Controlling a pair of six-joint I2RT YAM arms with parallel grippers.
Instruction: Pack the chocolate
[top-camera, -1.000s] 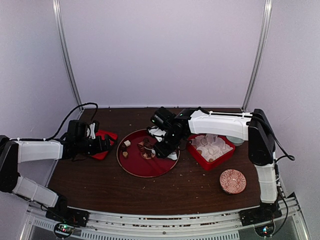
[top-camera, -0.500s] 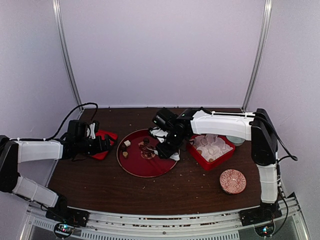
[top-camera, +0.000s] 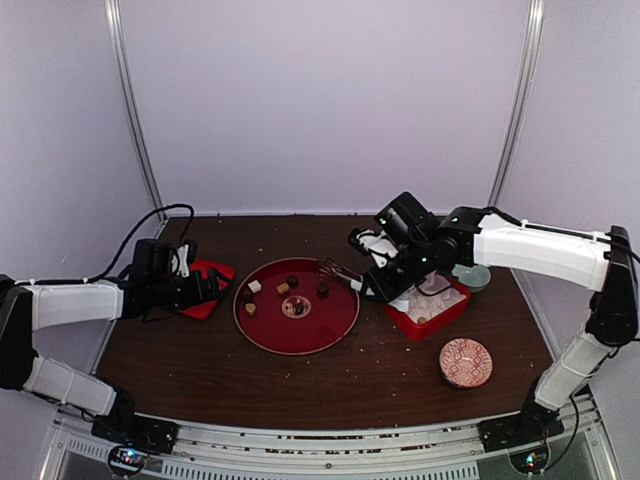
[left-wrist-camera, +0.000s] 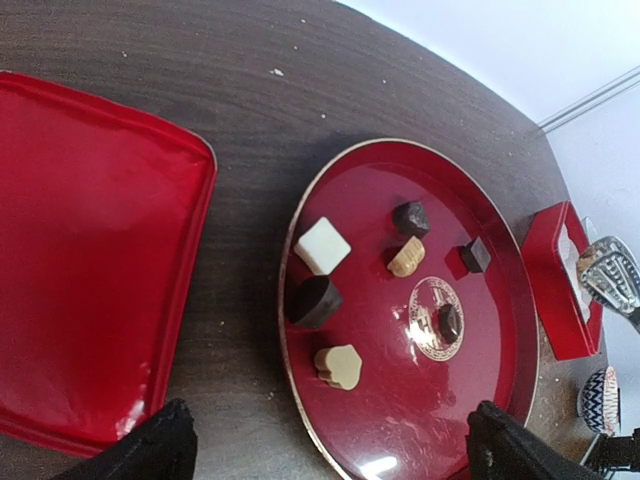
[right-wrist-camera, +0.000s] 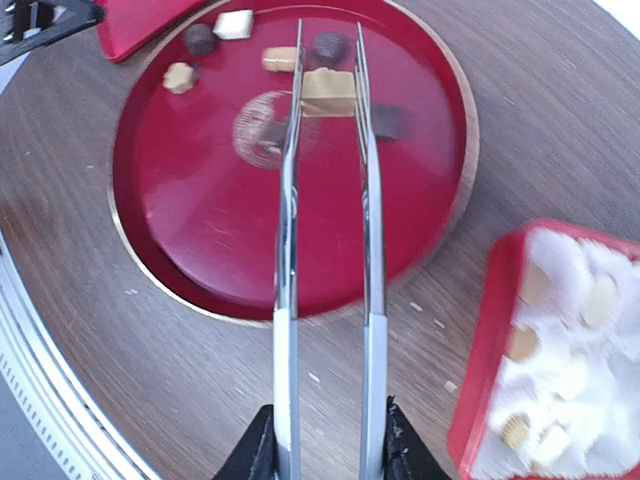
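Several pieces of chocolate lie on the round red plate (top-camera: 290, 335): a white cube (left-wrist-camera: 322, 245), a dark one (left-wrist-camera: 316, 302), a tan one (left-wrist-camera: 338, 366) and others. My right gripper (right-wrist-camera: 325, 440) is shut on metal tongs (right-wrist-camera: 330, 250). The tong tips pinch a tan chocolate (right-wrist-camera: 328, 92) above the plate's far right part. In the top view the right gripper (top-camera: 395, 270) hangs between the plate and the red box (top-camera: 440, 322). My left gripper (left-wrist-camera: 335, 455) stands open and holds nothing, low over the red lid.
The red box holds white paper cups, some with chocolates in them. A red lid (left-wrist-camera: 90, 260) lies left of the plate under my left arm. A patterned small bowl (top-camera: 465, 362) sits at the front right. A grey dish (top-camera: 470, 277) stands behind the box.
My right arm has risen and drawn back to the right, from low over the plate's middle to its right edge, with the tongs closed on a tan chocolate. The left arm is still.
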